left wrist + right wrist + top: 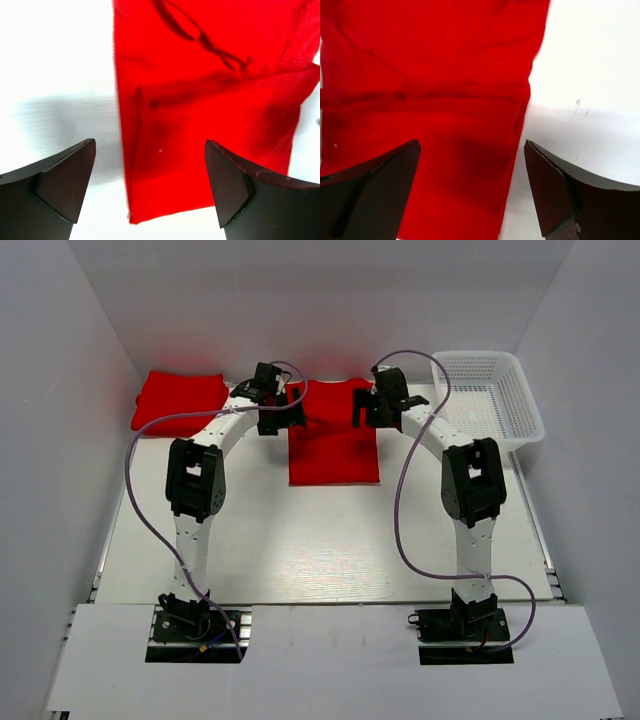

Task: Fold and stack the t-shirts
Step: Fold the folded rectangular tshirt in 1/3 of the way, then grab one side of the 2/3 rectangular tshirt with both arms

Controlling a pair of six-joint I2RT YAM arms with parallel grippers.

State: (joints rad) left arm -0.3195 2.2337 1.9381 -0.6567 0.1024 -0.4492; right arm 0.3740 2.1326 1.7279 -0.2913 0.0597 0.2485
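A red t-shirt (333,445) lies partly folded into a tall rectangle in the middle of the table. Its left edge shows in the left wrist view (200,100) and its right edge in the right wrist view (430,100). A second red t-shirt (178,402) lies folded at the far left. My left gripper (296,408) is open over the middle shirt's upper left edge, holding nothing (150,185). My right gripper (360,408) is open over its upper right edge, holding nothing (470,185).
A white mesh basket (488,398) stands at the far right, with nothing showing inside it. White walls close in the left, back and right sides. A purple cable loops beside each arm.
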